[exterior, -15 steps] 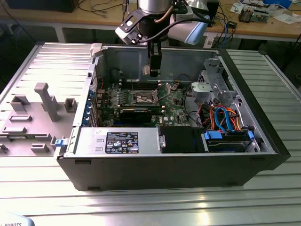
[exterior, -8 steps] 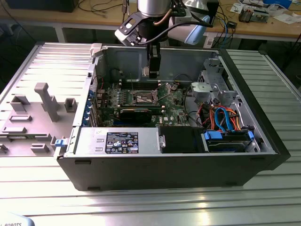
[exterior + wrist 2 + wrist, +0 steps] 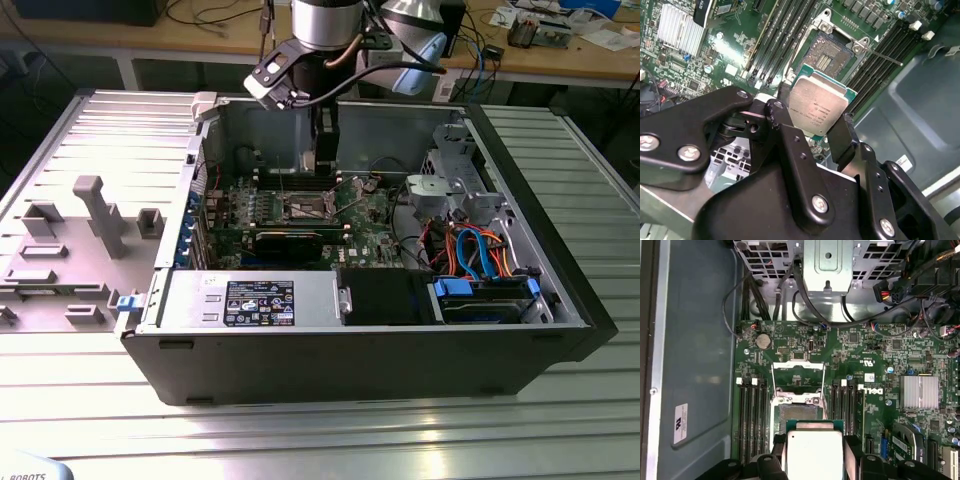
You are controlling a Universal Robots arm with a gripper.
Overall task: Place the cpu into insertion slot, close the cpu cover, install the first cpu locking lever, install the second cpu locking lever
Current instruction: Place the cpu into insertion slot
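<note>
My gripper is shut on the cpu, a flat square chip with a silvery-grey top, clamped by two opposite edges between black fingers. In both wrist views the cpu hangs above the green board, just short of the insertion slot, whose dark centre lies bare. The cpu cover, a thin silver frame, stands swung open on the slot's far side. A thin locking lever juts out beside the slot. In the exterior view the gripper reaches down into the open computer case over the slot.
Black memory slots flank the socket on both sides. A finned heatsink and a long black card sit nearby. A drive cage with cables fills the case's right; a grey fixture tray lies at the exterior view's left.
</note>
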